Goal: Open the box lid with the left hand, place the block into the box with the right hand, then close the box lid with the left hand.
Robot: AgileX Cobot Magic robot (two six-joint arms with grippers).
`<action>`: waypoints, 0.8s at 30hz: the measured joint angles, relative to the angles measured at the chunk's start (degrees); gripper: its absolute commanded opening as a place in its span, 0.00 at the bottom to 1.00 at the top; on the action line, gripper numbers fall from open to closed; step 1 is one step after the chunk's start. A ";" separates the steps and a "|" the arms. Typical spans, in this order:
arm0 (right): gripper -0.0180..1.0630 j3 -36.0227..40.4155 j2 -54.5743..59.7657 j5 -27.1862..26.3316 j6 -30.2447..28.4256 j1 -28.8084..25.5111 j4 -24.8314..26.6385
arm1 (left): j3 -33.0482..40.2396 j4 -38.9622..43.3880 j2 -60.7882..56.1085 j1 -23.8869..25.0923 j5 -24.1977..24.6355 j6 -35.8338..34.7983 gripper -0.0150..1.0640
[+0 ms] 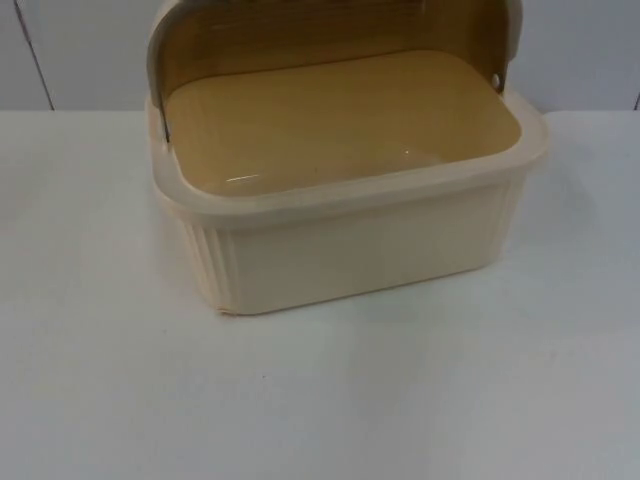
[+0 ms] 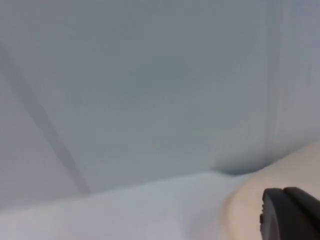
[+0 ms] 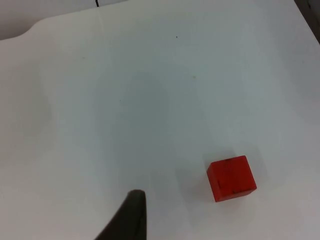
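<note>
The cream ribbed box (image 1: 350,190) stands at the back middle of the table. Its cream lid (image 1: 300,40) is rolled back, so the box is open, and I see nothing inside it. My left gripper (image 2: 287,212) hovers close beside a cream edge of the box (image 2: 245,200), facing the grey wall. A red block (image 3: 231,178) lies on the white table. My right gripper (image 3: 130,215) is above the table a short way from the block and does not touch it.
The grey partition wall (image 1: 80,50) runs right behind the box. White table top (image 1: 320,400) stretches in front of the box and on both sides of it.
</note>
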 measured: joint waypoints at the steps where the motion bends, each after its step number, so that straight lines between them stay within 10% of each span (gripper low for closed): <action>1: 0.99 0.00 0.00 0.00 0.00 0.00 0.00 | 0.24 -0.92 0.00 2.45 1.56 -0.41 0.01; 18: 0.99 0.00 0.00 -0.11 0.00 0.00 0.88 | 5.18 -1.01 0.33 7.64 5.83 -0.41 0.03; 22: 0.99 0.00 0.00 -0.11 0.00 0.00 0.88 | 5.18 -1.01 0.33 7.64 6.15 -0.41 0.40; 24: 0.99 0.00 0.00 -0.11 0.00 0.00 0.88 | 5.18 -1.16 0.33 7.64 6.33 -0.41 0.98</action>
